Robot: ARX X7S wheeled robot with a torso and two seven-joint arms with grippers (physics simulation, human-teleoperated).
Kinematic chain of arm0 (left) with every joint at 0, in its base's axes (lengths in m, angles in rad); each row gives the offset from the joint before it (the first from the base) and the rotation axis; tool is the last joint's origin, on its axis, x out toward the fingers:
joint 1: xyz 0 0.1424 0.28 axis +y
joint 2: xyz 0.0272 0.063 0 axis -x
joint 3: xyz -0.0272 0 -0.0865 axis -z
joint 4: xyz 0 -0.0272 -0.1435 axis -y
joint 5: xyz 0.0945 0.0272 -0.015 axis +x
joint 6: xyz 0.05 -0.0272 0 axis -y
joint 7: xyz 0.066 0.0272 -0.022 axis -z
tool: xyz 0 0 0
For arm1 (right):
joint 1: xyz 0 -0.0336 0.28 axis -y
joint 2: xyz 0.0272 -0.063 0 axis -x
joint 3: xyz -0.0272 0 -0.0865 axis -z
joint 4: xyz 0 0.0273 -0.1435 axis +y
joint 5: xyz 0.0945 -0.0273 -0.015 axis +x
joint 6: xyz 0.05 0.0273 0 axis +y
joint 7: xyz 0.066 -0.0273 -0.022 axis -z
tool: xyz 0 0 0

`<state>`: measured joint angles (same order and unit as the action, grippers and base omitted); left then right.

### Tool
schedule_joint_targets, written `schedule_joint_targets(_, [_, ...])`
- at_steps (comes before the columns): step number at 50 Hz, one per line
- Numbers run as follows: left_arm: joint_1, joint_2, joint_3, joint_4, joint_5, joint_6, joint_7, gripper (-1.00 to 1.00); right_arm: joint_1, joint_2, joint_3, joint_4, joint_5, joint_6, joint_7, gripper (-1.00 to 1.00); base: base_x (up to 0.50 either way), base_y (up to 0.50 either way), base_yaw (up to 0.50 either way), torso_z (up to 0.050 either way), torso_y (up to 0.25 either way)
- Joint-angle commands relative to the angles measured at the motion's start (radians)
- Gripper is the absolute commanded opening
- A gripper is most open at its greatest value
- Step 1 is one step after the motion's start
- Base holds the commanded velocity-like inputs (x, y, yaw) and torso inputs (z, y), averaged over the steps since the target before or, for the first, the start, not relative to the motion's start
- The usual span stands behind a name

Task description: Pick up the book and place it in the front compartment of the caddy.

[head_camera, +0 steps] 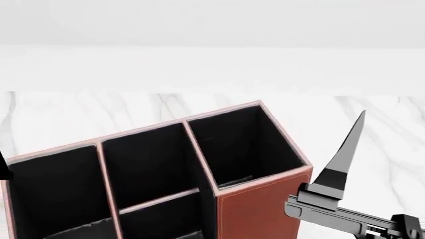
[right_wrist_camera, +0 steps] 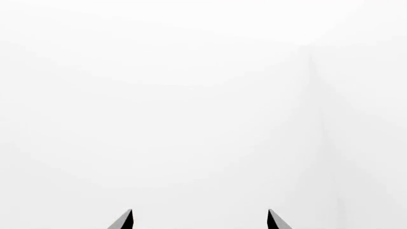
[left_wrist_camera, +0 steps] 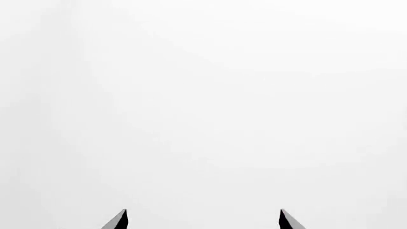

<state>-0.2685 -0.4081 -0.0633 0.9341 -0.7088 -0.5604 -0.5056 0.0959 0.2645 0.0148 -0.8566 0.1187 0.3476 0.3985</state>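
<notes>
The caddy (head_camera: 260,211) is a reddish-brown box with pale pink rims and black compartments. It fills the lower left and middle of the head view. The book is not in view in any frame. In the head view, one finger (head_camera: 345,149) of my right gripper points upward just to the right of the caddy, apart from it. In the right wrist view the right gripper (right_wrist_camera: 199,213) is open and empty. The left gripper (left_wrist_camera: 203,213) is also open and empty in the left wrist view. Both wrist views face only blank white.
The caddy stands on a white marble table (head_camera: 378,134). A plain white wall (head_camera: 212,30) rises behind the table. A pink divider (head_camera: 159,198) crosses the caddy's middle section. A small dark part (head_camera: 2,168) shows at the left edge.
</notes>
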Motion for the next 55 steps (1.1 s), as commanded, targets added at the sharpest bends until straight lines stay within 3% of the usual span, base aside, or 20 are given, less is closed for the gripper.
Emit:
schedule_joint_targets(1, [-0.138,-0.072,0.058,-0.031,-0.090,-0.127,0.014,1.00,0.002,0.003,-0.010,0.017,0.002,-0.010,0.002,1.00,0.00,0.00,0.00,0.000,0.000])
schedule_joint_targets(17, [-0.285,-0.174,0.181,-0.061,-0.265,-0.291,0.145,1.00,0.005,0.012,-0.017,0.013,0.007,-0.004,0.008,1.00,0.00,0.00,0.00,0.000,0.000])
schedule_joint_targets(18, [-0.295,-0.177,0.180,-0.065,-0.293,-0.303,0.147,1.00,0.005,0.012,-0.017,0.013,0.008,-0.005,0.008,1.00,0.00,0.00,0.00,0.000,0.000])
schedule_joint_targets(19, [-0.301,-0.169,0.147,-0.102,-0.442,-0.318,0.136,1.00,0.006,0.011,-0.016,0.010,0.011,-0.005,0.008,1.00,0.00,0.00,0.00,0.000,0.000])
schedule_joint_targets(21, [-0.303,-0.171,0.152,-0.110,-0.480,-0.327,0.149,1.00,0.008,0.013,-0.019,0.005,0.011,-0.001,0.010,1.00,0.00,0.00,0.00,0.000,0.000])
schedule_joint_targets(27, [-0.307,-0.194,0.229,-0.119,-0.447,-0.371,0.203,1.00,0.009,0.018,-0.022,-0.004,0.014,0.005,0.013,1.00,0.00,0.00,0.00,0.000,0.000])
schedule_joint_targets(31, [-0.312,-0.200,0.250,-0.153,-0.564,-0.415,0.221,1.00,0.012,0.021,-0.026,-0.009,0.015,0.011,0.017,1.00,0.00,0.00,0.00,0.000,0.000])
schedule_joint_targets(41, [-0.348,-0.227,0.315,-0.168,-0.636,-0.477,0.310,1.00,0.020,0.029,-0.029,-0.029,0.023,0.026,0.022,1.00,0.00,0.00,0.00,0.000,0.000])
schedule_joint_targets(55, [-0.446,-0.221,0.434,-0.200,-0.632,-0.586,0.348,1.00,0.022,0.039,-0.015,-0.046,0.045,0.033,0.030,1.00,0.00,0.00,0.00,0.000,0.000])
